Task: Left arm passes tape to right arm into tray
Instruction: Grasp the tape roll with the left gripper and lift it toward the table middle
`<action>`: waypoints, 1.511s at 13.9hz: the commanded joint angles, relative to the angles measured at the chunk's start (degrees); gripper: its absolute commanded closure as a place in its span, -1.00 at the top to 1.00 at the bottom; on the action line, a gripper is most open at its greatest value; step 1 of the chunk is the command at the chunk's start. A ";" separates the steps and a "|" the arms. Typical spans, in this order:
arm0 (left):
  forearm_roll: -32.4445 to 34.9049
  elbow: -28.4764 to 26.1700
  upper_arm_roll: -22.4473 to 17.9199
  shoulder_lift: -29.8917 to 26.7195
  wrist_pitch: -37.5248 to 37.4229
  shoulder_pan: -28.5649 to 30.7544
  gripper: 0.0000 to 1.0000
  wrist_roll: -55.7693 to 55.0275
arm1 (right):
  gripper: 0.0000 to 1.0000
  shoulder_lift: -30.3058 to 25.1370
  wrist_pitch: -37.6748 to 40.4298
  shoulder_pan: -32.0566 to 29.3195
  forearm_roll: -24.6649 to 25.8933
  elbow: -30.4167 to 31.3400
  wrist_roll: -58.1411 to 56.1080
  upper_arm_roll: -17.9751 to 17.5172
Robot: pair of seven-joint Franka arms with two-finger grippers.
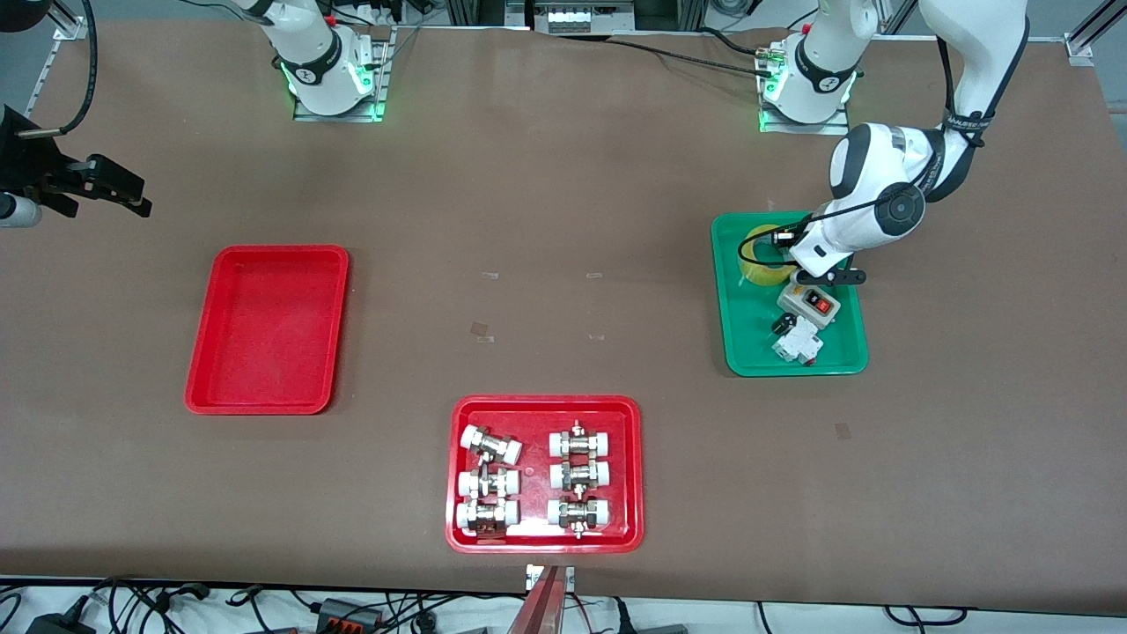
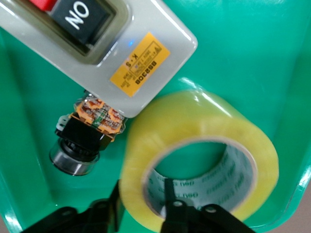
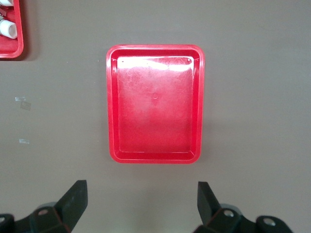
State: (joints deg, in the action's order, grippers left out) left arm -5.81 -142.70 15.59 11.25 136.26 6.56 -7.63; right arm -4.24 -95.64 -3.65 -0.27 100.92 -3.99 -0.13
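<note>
The yellow tape [image 1: 759, 257] lies in the green tray [image 1: 748, 352] at the left arm's end of the table. My left gripper [image 1: 782, 242] is down in that tray. In the left wrist view the left gripper [image 2: 141, 194] is closing on the tape [image 2: 194, 121], one finger inside the pale core and one outside the wall. The plain red tray [image 1: 264, 330] stands bare at the right arm's end; it also shows in the right wrist view [image 3: 155, 107]. My right gripper [image 1: 132, 195] hangs open and empty over the table beside the red tray [image 3: 141, 204].
In the green tray [image 2: 272, 48], beside the tape, lie a grey switch box [image 1: 814, 305] [image 2: 97, 48], a black push-button part [image 2: 77, 145] and a white part [image 1: 797, 343]. A red tray of white-capped metal fittings [image 1: 535, 440] stands nearest the front camera, mid-table.
</note>
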 commanded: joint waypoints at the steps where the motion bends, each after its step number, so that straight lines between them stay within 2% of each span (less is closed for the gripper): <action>1: -1.31 -0.12 0.23 -1.58 -1.77 0.03 -0.94 0.25 | 1.00 0.11 0.80 -0.04 0.36 -0.90 0.13 -0.14; 4: -1.22 1.19 0.23 -5.08 -5.02 0.03 -0.98 0.51 | 1.00 0.11 0.89 -0.04 0.36 -0.99 0.04 -0.14; 6: -1.22 7.49 0.40 -5.97 -11.59 -0.06 -0.98 0.08 | 1.00 0.11 0.98 0.04 0.36 -1.08 0.04 -0.22; 9: -2.01 16.29 3.38 -5.62 -17.94 -0.14 -0.96 -4.21 | 1.00 0.02 1.07 0.13 0.36 -1.16 0.04 -0.22; 11: -8.49 21.65 7.15 -5.18 -21.28 -0.14 -0.95 -8.43 | 1.00 0.11 0.89 0.13 0.36 -1.16 0.30 -0.31; 16: -17.29 33.78 17.43 -2.12 -22.17 -0.41 -0.96 -24.33 | 1.00 0.55 0.89 0.22 0.36 -1.08 0.48 -0.40; 19: -20.72 42.13 22.18 2.19 -21.82 -0.58 -0.95 -31.29 | 1.00 0.72 1.42 0.39 0.01 -1.08 -0.05 -0.49; 21: -23.71 46.09 23.95 3.17 -21.47 -0.67 -0.95 -33.93 | 1.00 0.64 2.64 1.71 -0.26 -1.16 -0.14 -0.49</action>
State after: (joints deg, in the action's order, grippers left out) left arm -26.95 -102.85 37.80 11.09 115.95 5.42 -39.24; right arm -4.00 -94.75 -3.15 -0.30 100.84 -4.03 -0.58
